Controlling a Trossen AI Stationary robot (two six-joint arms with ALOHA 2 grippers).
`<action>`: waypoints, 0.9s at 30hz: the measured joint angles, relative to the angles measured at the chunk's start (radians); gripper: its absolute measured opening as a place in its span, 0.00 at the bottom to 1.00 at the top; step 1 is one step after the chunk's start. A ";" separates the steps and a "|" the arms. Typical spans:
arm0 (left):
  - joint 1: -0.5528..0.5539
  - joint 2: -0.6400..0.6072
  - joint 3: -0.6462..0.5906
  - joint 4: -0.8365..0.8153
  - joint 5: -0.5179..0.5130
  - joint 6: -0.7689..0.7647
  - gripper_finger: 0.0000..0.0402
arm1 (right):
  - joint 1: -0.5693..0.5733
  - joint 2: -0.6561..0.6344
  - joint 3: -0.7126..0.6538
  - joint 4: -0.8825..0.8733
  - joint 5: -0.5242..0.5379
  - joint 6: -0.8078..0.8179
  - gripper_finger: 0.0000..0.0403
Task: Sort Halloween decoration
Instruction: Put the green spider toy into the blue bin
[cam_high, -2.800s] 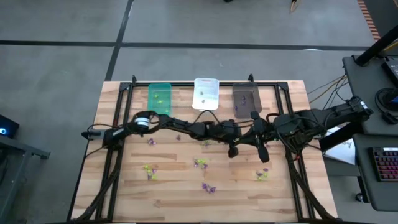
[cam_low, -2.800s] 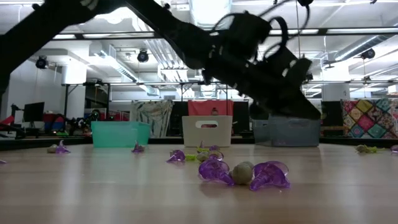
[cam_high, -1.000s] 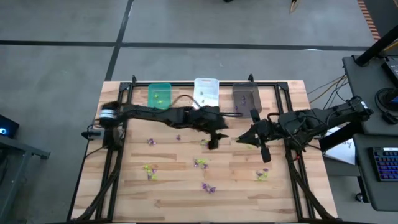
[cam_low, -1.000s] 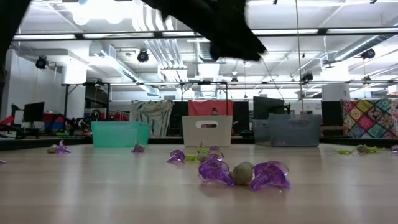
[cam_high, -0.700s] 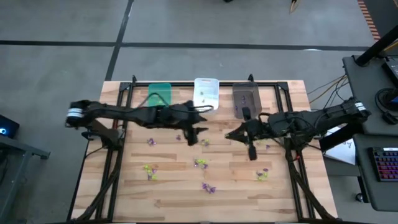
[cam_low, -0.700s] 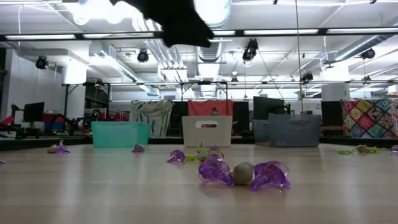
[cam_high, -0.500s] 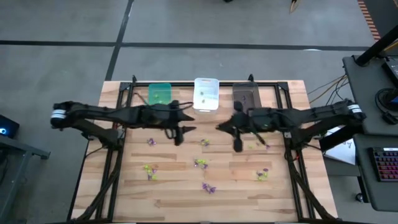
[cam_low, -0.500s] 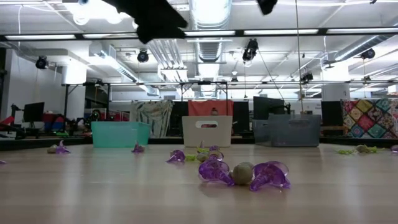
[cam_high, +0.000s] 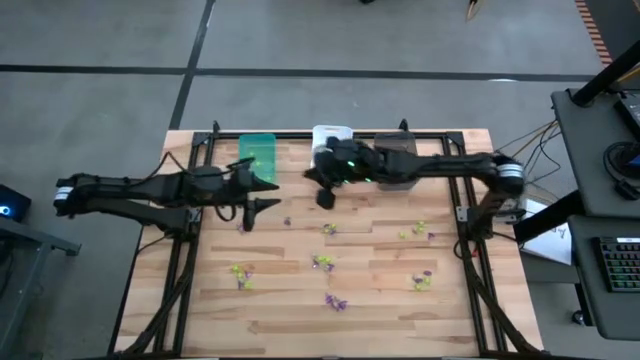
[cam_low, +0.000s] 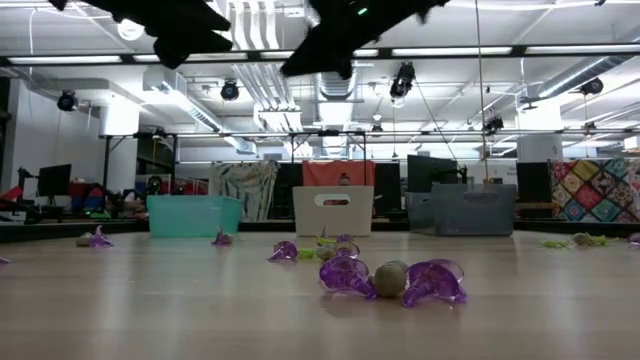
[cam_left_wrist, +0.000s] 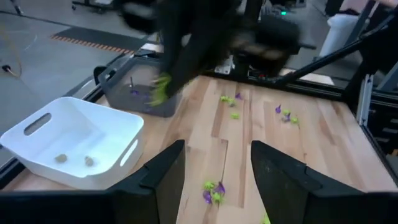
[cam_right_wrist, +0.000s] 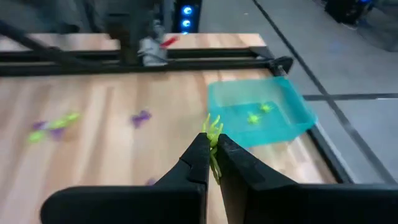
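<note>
Above the bench's far edge, my right tool (cam_right_wrist: 212, 152) grips a yellow-green trinket (cam_right_wrist: 212, 134); the green bin (cam_right_wrist: 260, 115) lies just ahead. My left tool (cam_left_wrist: 214, 180) hangs released.

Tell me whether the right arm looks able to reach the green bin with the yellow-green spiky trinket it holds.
Probably yes. The right gripper, shut on the yellow-green spiky trinket, hangs near the green bin, whose open top shows nothing across it; the left gripper waits nearby.

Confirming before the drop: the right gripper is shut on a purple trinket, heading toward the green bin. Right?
Not quite: the right gripper is shut on a yellow-green trinket, not a purple one. The right wrist view shows it pinched at the fingertips, with the green bin ahead of it.
</note>
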 joint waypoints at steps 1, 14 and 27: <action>0.000 -0.018 -0.009 -0.004 0.000 0.000 0.41 | -0.014 0.035 0.033 0.007 -0.002 -0.008 0.03; 0.000 -0.108 -0.022 -0.037 -0.008 -0.001 0.41 | -0.115 0.470 0.434 -0.004 -0.009 -0.055 0.03; -0.001 -0.071 -0.025 -0.017 -0.012 -0.091 0.41 | -0.120 0.774 0.773 -0.080 -0.071 -0.007 0.03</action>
